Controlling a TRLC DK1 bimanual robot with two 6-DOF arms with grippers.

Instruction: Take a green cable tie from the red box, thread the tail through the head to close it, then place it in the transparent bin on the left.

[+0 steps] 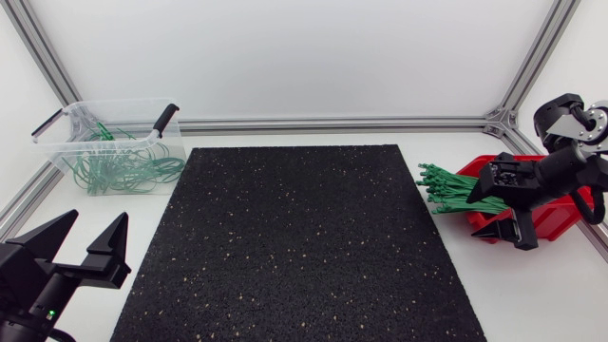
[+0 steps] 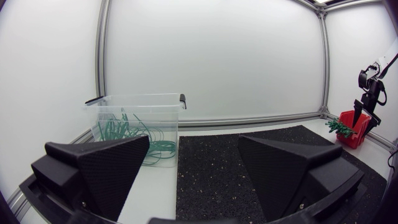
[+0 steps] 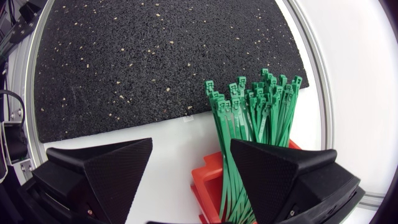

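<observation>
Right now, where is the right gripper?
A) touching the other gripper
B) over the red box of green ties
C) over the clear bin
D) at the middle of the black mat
B: the right gripper hangs open over the red box, with the green cable ties showing just below it.

A mat (image 1: 294, 242) fills the middle of the frame. At upper left, a bin (image 1: 114, 103) sits just behind the mat's corner, with looped ties (image 1: 133, 167) inside. At right, a box (image 1: 478, 168) lies beside the mat, and a bundle of cable ties (image 1: 446, 188) sticks out of it toward the mat. The left gripper (image 1: 97, 220) is at lower left, and the right gripper (image 1: 503, 231) is over the box.
</observation>
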